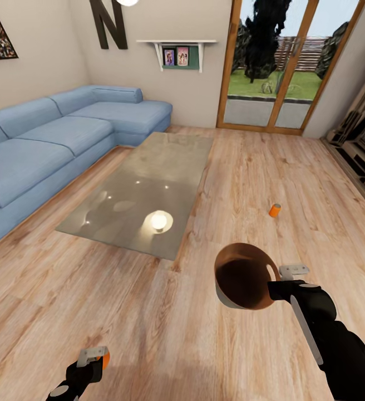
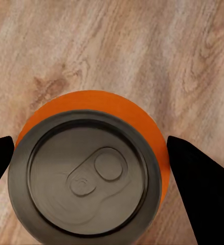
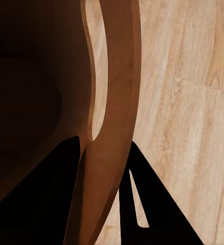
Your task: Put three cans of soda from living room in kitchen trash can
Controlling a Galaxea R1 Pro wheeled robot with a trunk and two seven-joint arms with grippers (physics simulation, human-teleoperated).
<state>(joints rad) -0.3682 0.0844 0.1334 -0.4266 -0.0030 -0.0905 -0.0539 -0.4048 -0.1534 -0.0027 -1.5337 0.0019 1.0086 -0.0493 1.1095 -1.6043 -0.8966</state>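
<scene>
Left end effector [image 1: 93, 359] is clamped around an orange can [image 2: 91, 173]; right end effector [image 1: 276, 289] pinches the bin rim [image 3: 114, 102].

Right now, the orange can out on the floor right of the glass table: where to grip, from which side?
Grip the loose orange can across its round side wall, mid-height, coming down from above. It appears to stand upright on bare floor, with open space all round it.

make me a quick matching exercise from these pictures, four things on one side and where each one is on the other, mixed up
Things:
1. trash can
2. orange can on its own
3. orange can with its top facing the left wrist camera
4. sofa

Places:
A. along the wall beside the glass table
B. between the left gripper's fingers
C. rim clamped in the right gripper
D. standing on the wood floor

Pairs: 1-C, 2-D, 3-B, 4-A
</scene>
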